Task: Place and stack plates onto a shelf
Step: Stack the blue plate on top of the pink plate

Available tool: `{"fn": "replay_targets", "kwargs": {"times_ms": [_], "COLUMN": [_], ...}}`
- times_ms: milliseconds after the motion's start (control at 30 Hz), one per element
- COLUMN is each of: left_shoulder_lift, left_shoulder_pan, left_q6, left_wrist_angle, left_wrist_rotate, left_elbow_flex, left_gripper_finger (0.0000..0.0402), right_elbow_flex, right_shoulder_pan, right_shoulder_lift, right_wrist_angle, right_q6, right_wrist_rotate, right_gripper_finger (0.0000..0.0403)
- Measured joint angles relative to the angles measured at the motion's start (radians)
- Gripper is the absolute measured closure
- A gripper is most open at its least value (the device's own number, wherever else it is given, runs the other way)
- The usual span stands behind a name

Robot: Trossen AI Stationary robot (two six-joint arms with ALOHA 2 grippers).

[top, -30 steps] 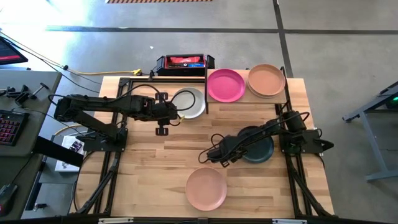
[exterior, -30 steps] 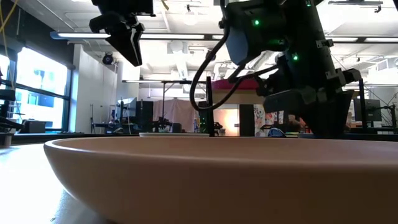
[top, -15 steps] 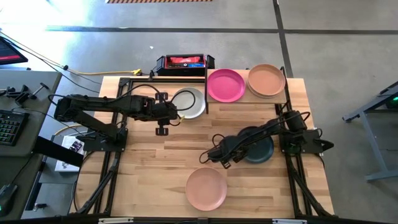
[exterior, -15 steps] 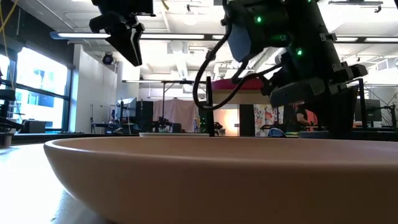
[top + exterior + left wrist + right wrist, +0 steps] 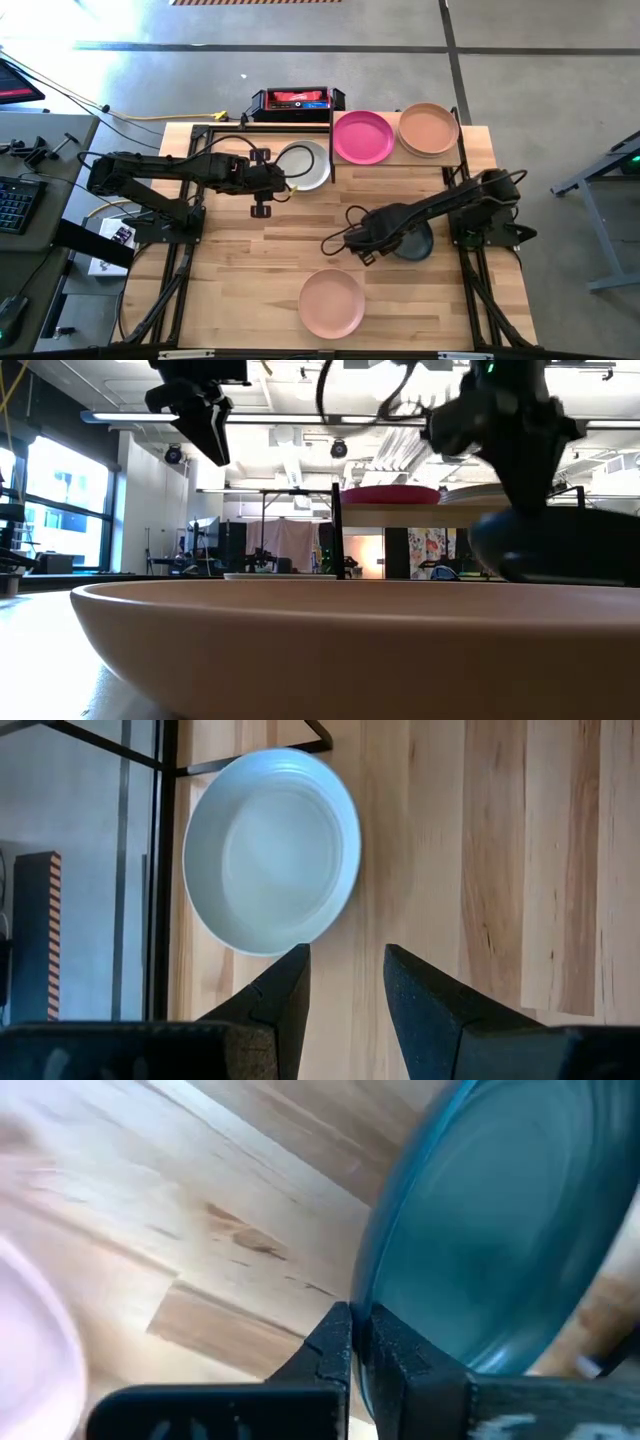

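Two arms share the bench [image 5: 230, 260], and yours to watch is the right one. Beyond its hand stands the shelf [image 5: 395, 163], raised on its black frame and already carrying a magenta plate [image 5: 362, 137] with a peach plate [image 5: 429, 128] beside it. The right hand [image 5: 372, 241] has its fingers pinched narrow on the rim of the dark teal plate [image 5: 415, 243], which hangs tilted from the grip, most of it trailing back toward the arm's base. So the step in hand looks like the carry: the plate is gripped and off the wood, not yet delivered. Your next move calls for height first, enough to clear the shelf edge, then levelling the plate over one already there and easing it down. A pink plate [image 5: 332, 303] lies near this hand on its bench-front side. The left hand [image 5: 345, 982] hovers with fingers set narrowly apart, a light grey plate [image 5: 270, 864] just ahead of its tips.
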Motion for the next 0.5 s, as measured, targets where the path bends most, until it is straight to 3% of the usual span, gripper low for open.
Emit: {"fn": "replay_targets", "kwargs": {"times_ms": [233, 500], "left_shoulder_lift": [0.000, 0.000], "left_shoulder_pan": [0.000, 0.000], "left_q6": [0.002, -0.001], "left_wrist_angle": [0.055, 0.093], "left_wrist_rotate": [0.002, 0.003], "left_elbow_flex": [0.000, 0.000], "left_gripper_finger": [0.0282, 0.0282], "right_elbow_flex": [0.000, 0.000], "right_shoulder_pan": [0.017, 0.036], "right_shoulder_lift": [-0.141, -0.295], "right_wrist_angle": [0.000, 0.007], "right_q6": [-0.009, -0.061], "right_wrist_rotate": [0.090, 0.120], "right_gripper_finger": [0.0402, 0.0403]}}
